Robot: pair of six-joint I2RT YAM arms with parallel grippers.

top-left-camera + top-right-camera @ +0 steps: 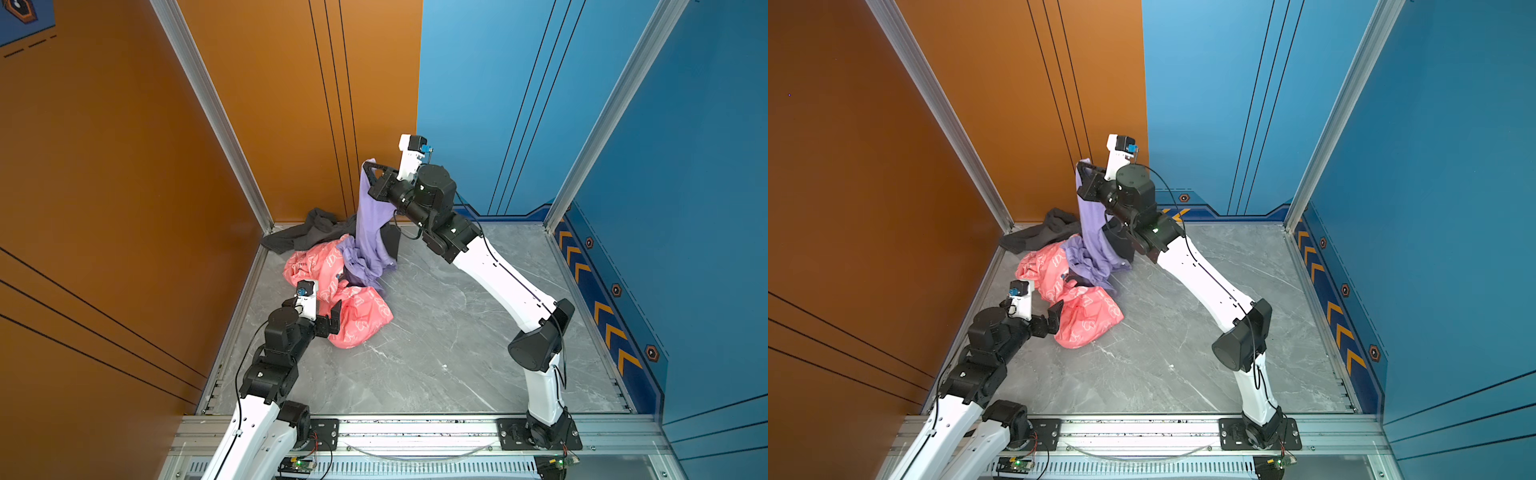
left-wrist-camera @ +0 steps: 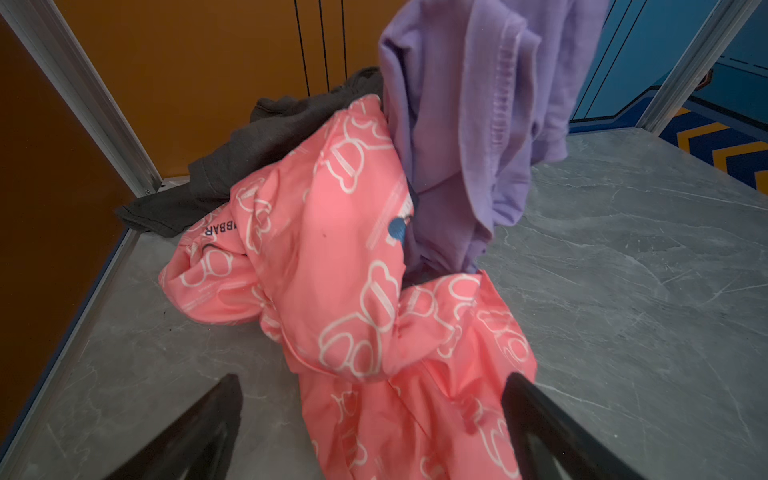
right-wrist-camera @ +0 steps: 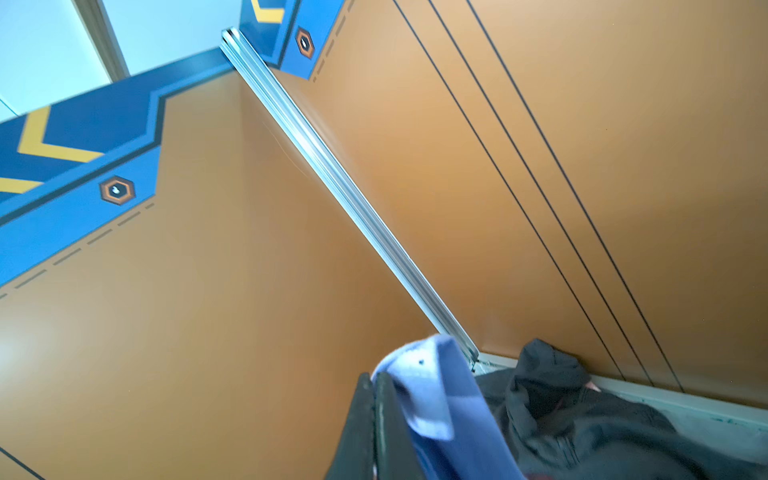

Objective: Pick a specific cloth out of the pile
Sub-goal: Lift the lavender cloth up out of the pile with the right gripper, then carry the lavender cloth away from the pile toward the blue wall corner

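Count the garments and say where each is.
3. The lavender cloth hangs from the right gripper, its lower end on the pink cloth, which lies before the left gripper. The grey garment lies in the far corner. Others may be hidden underneath.

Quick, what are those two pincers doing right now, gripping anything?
Left pincer: open, gripping nothing.
Right pincer: closed on the purple cloth.

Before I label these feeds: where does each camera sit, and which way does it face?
Both top views: high at the near edge, looking down at the table; left arm, right arm show.
Left wrist: low, facing the pile; open left tool shows.
Right wrist: raised, facing the orange wall; right tool shut on lavender cloth.
All share lavender cloth.
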